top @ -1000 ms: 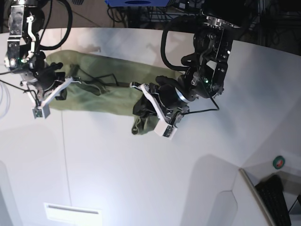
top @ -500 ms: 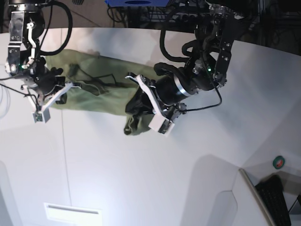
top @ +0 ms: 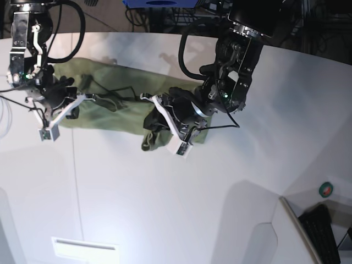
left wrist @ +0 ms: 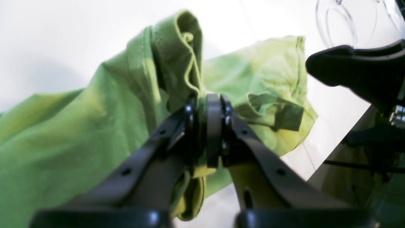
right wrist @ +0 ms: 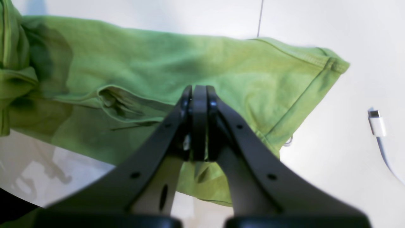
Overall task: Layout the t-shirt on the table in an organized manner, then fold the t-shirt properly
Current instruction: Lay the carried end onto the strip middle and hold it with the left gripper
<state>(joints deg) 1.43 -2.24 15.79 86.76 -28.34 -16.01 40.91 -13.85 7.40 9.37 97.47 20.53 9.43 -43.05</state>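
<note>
The olive-green t-shirt (top: 115,113) lies stretched as a long band across the far half of the white table (top: 165,209). My left gripper (top: 157,122) is shut on its bunched right end; in the left wrist view a fold of the t-shirt (left wrist: 79,133) rises between the closed jaws of that gripper (left wrist: 207,101). At the shirt's left end my right gripper (top: 77,102) is shut. In the right wrist view a crease of the t-shirt (right wrist: 190,60) runs into the pressed tips of the right gripper (right wrist: 199,90). The neck and tag are hidden.
A thin dark seam (top: 77,181) crosses the table. A white USB plug (right wrist: 376,122) with its cable lies right of the shirt's hem. A black keyboard (top: 324,231) and a round green-red object (top: 326,190) sit at the lower right, off the tabletop.
My left gripper has carried the bunched end of the shirt leftward, toward the right arm, so the cloth band is shorter. The right gripper has hardly moved.
</note>
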